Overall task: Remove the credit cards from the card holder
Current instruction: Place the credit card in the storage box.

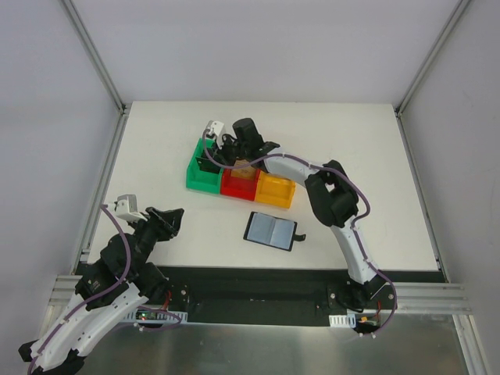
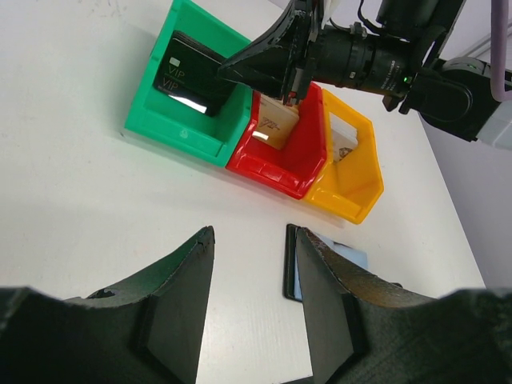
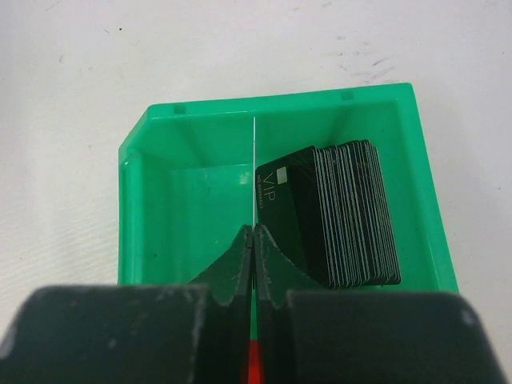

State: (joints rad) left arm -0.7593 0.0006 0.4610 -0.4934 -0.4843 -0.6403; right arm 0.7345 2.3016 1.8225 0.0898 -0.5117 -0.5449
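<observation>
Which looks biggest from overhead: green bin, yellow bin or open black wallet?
1. green bin and card holder: about alike, the bin partly hidden by the right arm.
2. yellow bin, smallest.

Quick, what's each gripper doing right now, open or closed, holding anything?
Left gripper: open, holding nothing.
Right gripper: shut on a thin card seen edge-on, above the green bin.

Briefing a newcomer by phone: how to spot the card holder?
On the white table stands a row of green, red and yellow bins. On the near side of the yellow end lies the card holder: flat, black, opened out, unlike the bright bins.
</observation>
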